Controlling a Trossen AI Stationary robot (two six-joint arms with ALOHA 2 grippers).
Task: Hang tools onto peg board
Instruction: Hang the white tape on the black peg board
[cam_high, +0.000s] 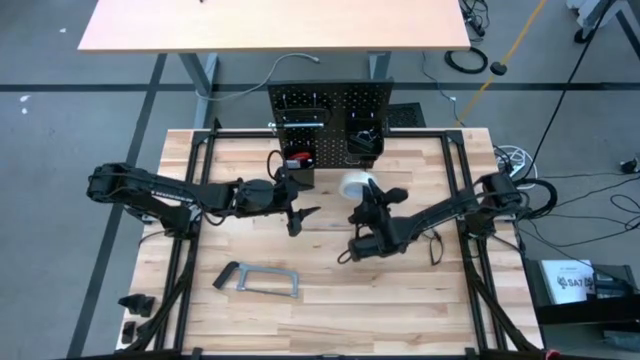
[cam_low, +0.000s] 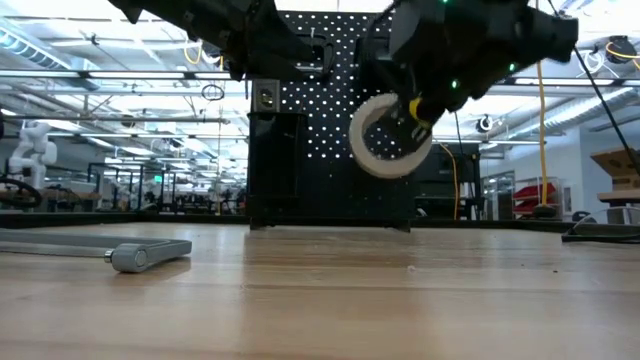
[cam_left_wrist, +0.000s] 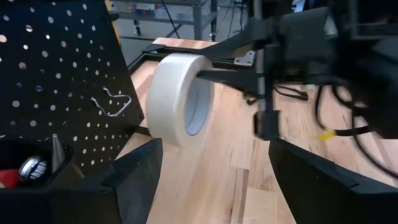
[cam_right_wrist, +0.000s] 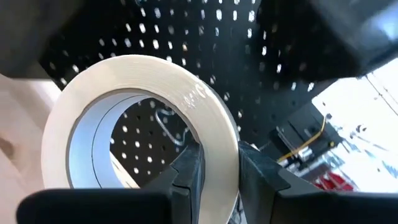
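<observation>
Holding white tape roll (cam_right_wrist: 143, 93) — right claw (cam_right_wrist: 219, 180) (pinching rim) | near peg board (cam_high: 330, 115)

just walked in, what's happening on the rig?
The right gripper is shut on the white tape roll, holding it off the table in front of the peg board, near a bare wire hook. The left gripper hangs open beside it, holding nothing. A grey hacksaw lies on the tabletop, not yet hung.
</observation>
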